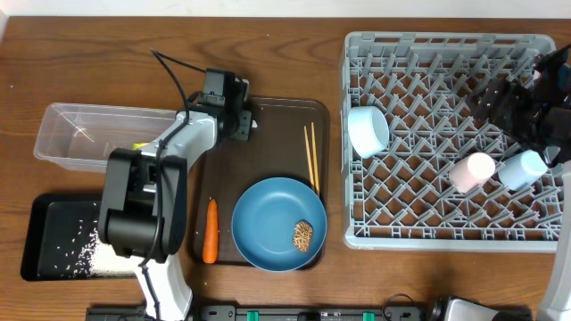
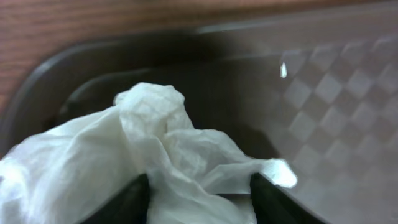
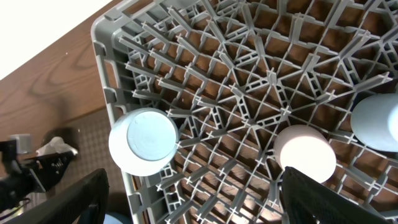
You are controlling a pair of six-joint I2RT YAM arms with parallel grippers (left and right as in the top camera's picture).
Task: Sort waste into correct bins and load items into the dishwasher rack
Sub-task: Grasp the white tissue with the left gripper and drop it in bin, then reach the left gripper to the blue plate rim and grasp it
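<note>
I count two grippers, the left gripper [image 2: 202,208] and the right gripper [image 3: 199,202]. The left one is closing on one tissue [image 2: 155,149]. Under that hand lies one serving tray [image 1: 277,116]. Further along it from the fingers are one plate [image 1: 268,218], one food lump [image 1: 304,236], one carrot [image 1: 211,230] and two chopsticks [image 1: 310,156]. Back by that arm's elbow sit one clear tub [image 1: 89,134] with one wrapper [image 1: 140,145] in it, and one black tray [image 1: 53,223] of rice grains [image 1: 80,254], too many to count. Below the right hand there is one rack [image 1: 446,239]. It holds one bowl [image 1: 368,130] and two cups, a pink cup [image 1: 471,171] and a light-blue cup [image 1: 522,168].
</note>
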